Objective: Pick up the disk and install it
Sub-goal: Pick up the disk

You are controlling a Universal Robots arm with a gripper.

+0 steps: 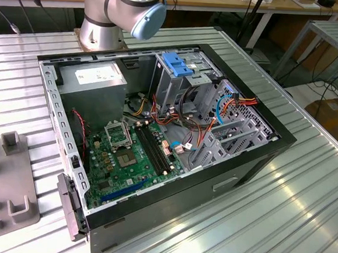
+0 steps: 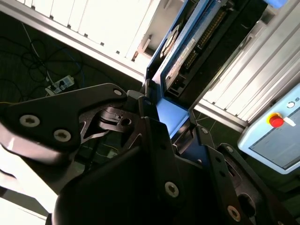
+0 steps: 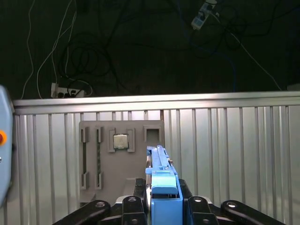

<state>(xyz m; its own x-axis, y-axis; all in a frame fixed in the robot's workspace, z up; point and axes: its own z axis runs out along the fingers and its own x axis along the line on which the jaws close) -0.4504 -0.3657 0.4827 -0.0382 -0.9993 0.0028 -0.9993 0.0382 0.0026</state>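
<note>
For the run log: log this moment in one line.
gripper: shut on disk, edge-on | facing: grey fixture with chip | computer case: open, disk not installed

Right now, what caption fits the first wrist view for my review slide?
The claw holds the disk edge-on, with a grey fixture and ribbed table beyond.

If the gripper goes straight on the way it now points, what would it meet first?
Probably the grey holder plate on the ribbed table. In the first wrist view the gripper, jaws shut on the disk, points at it. How far off the plate lies is unclear.
</note>
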